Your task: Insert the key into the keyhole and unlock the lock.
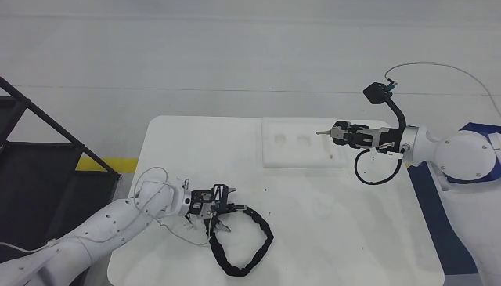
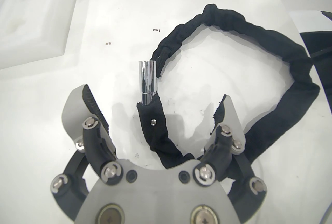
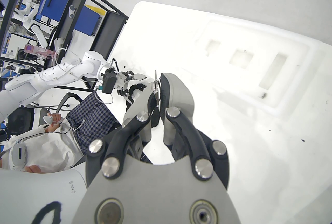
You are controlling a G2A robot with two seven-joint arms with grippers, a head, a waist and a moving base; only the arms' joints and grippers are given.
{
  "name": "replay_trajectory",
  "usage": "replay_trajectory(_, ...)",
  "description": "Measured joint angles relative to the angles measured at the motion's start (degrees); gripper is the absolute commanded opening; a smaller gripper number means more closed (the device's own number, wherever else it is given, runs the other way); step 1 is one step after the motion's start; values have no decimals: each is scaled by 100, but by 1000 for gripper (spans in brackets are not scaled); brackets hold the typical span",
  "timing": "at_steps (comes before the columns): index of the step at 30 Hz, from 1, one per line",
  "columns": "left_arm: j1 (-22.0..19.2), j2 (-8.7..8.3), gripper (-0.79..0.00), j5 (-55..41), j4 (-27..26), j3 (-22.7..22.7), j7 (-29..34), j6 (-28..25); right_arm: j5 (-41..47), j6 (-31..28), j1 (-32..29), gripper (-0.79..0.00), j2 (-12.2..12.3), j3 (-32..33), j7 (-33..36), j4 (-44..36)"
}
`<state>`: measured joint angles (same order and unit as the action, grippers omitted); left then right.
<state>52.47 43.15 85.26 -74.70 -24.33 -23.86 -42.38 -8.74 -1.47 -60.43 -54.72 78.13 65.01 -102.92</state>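
Note:
A black fabric-sleeved chain lock point(image 1: 244, 247) lies in a loop on the white table's front left. Its shiny metal cylinder end point(image 2: 147, 79) sticks out of the sleeve and lies between the spread fingers of my left gripper point(image 2: 155, 100), which is open just above the table and touches nothing. My right gripper point(image 1: 335, 133) hovers over the white foam tray point(image 1: 301, 143) at the back, shut on a small metal key point(image 3: 156, 86) whose thin blade point(image 1: 322, 132) points left. In the right wrist view the left gripper point(image 3: 135, 77) and the chain show farther off.
The foam tray point(image 3: 262, 59) has several rectangular pockets. A black metal rack point(image 1: 31, 161) stands off the table's left side. Bare table point(image 1: 344, 231) lies between the chain and the right arm.

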Motion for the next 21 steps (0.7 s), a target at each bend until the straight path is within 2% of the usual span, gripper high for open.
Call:
replay_trajectory(2, -4, 46, 0, 31, 37, 1, 22, -1, 0, 0, 0, -785, 0, 0, 0, 0)
replay_trajectory(3, -8, 67, -129, 49, 46, 4, 46, -8, 0, 0, 0, -785, 0, 0, 0, 0)
replay_trajectory(4, -12, 87, -166, 63, 53, 8, 82, -24, 0, 0, 0, -785, 0, 0, 0, 0)
replay_trajectory(6, -23, 138, -175, 57, 70, 13, 136, -81, 0, 0, 0, -785, 0, 0, 0, 0)
replay_trajectory(7, -29, 159, -311, 54, 91, 13, 162, -93, 0, 0, 0, -785, 0, 0, 0, 0)
replay_trajectory(8, -35, 188, -376, 48, 119, 13, 199, -98, 0, 0, 0, -785, 0, 0, 0, 0)
replay_trajectory(9, -37, 209, -369, 42, 139, 12, 213, -106, 0, 0, 0, -785, 0, 0, 0, 0)
replay_trajectory(13, -38, 288, -462, 18, 276, -5, 252, -115, 0, 0, 0, -785, 0, 0, 0, 0)
replay_trajectory(19, -34, 392, -511, -63, 422, -44, 372, -158, 0, 0, 0, -785, 0, 0, 0, 0)
replay_trajectory(21, -36, 434, -600, -77, 458, -52, 411, -169, 0, 0, 0, -785, 0, 0, 0, 0)
